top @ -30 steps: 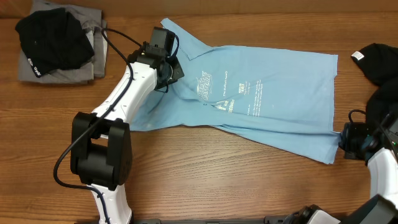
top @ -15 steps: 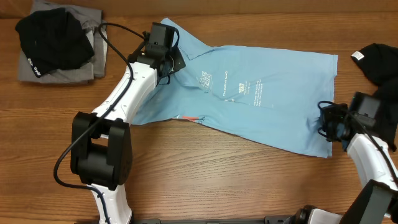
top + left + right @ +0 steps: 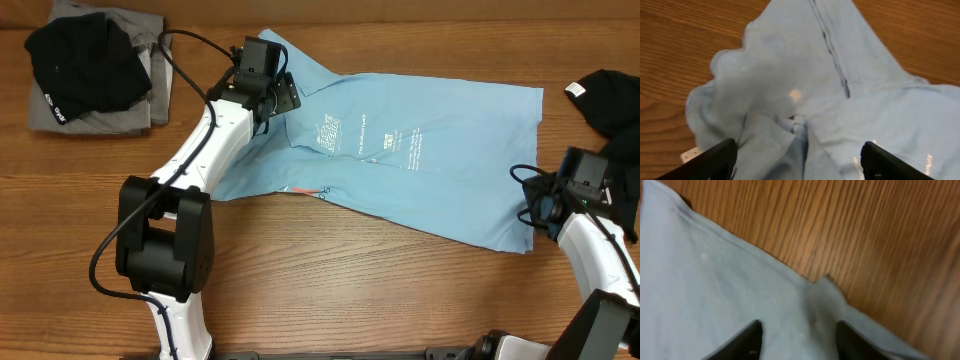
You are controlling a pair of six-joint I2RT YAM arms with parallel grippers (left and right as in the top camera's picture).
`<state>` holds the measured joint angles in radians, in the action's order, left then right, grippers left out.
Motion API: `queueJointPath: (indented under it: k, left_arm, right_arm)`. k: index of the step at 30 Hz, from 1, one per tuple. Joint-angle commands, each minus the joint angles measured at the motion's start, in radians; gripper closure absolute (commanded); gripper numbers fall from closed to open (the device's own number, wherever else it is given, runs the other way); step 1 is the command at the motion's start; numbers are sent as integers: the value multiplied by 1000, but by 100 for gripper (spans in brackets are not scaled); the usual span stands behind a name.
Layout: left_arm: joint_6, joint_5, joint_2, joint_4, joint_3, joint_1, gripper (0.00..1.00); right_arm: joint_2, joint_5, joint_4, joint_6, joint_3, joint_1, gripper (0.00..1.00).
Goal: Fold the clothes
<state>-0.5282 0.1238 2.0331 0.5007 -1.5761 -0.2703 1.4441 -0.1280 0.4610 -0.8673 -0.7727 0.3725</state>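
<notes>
Bunching is the main risk at this moment. The blue T-shirt [image 3: 430, 160] lies spread across the middle of the table [image 3: 350, 300], small white print facing up. It sits at a slant, and its near edge runs crooked.

The left claw [image 3: 272, 92] hangs over the shirt's upper left corner, by the sleeve. Its wrist view shows the fingers [image 3: 715, 160] spread wide with nothing pinched, above a rumpled heap of fabric. The right claw [image 3: 535, 205] sits at the lower right corner with its fingers [image 3: 742, 340] also apart. The hem lies under them, and bare wood starts just beyond.

If the left claw closes into that heap, it will likely catch several layers at once, and any fold would drag a wad rather than a clean edge. The right claw is so close to the hem that a small drift could leave it nipping only a tip, which would slip free, or closing on wood. Uneven pulling from the two arms would skew the shirt further.

A black garment [image 3: 610, 100] lies near the right arm and could snag. The black and grey pile [image 3: 90, 75] sits well apart at the far left.
</notes>
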Motion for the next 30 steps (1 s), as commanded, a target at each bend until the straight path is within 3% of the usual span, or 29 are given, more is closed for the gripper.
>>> queueJointPath:
  k: [1,5,9,11,14,17,20,22,26,30]
  left_arm:
    - [57,41,16,39,-25,10,17]
    - [57,32,13,194,-74,10,17]
    - [57,3,13,404,-122,10,19]
    - [57,-21,13,489,-124,10,29]
    - [53,-28,15,555,-113,10,58]
    - [55,-32,16,558,-84,10,76]
    - [58,-32,24,556,-64,10,85]
    - [58,-32,36,558,-57,10,90]
    - [58,-32,82,560,-55,10,96]
    - [65,-31,151,543,-55,10,96]
  right_arm:
    - [4,-86,63,118,-100,8,38]
    - [4,-54,257,135,-228,10,35]
    - [4,175,381,285,-294,9,36]
    - [6,267,418,303,-285,7,40]
    - [10,298,443,303,-242,-7,55]
    - [26,298,424,298,-181,-23,66]
    - [55,298,391,273,-130,-26,85]
    - [74,299,367,238,-101,-26,92]
    - [117,298,357,227,-77,-26,94]
    - [136,286,330,201,-54,-26,94]
